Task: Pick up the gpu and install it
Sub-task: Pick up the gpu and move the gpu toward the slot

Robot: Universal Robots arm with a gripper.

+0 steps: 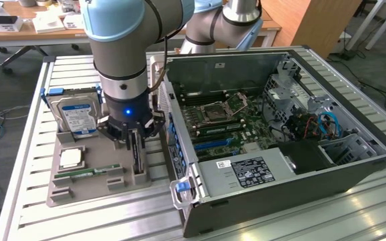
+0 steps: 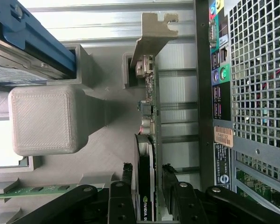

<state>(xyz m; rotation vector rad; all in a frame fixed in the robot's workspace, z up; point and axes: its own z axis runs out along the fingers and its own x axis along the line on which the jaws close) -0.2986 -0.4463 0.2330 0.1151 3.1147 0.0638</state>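
Gpu [image 2: 145, 154], a thin dark card with a green logo on its upper edge and a silver bracket [image 2: 151, 37] at one end, stands on edge in a slot of the gray tray [image 1: 89, 183], on the tray's side nearest the open computer case [image 1: 354, 165]. The gripper [image 1: 134, 145] straddles it, jaws spread and not clamping.

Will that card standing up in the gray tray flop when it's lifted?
Probably stiff: the card stands straight on its thin edge in the tray. Freed from the tray, it would likely tip over. The metal bracket may make one end heavier.
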